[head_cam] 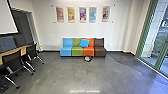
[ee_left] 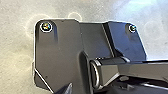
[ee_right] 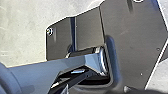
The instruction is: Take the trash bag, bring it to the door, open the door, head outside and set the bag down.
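On the floor against the front of the colored sofa, the head view has a small white and dark bundle; whether it is the trash bag, I cannot tell. Glass doors or panels in green frames stand on the right, with daylight and paving beyond them. A dark pointed part, seemingly of my left gripper, shows in the left wrist view. A similar tip, seemingly of my right gripper, is in the right wrist view. How far either gripper is opened cannot be made out, and no bag is visible at either one.
A four-seat sofa in blue, green, orange and brown, with a blue cushion, stands at the far wall. Black wheeled chairs and a wooden table are at the left. Grey floor lies ahead.
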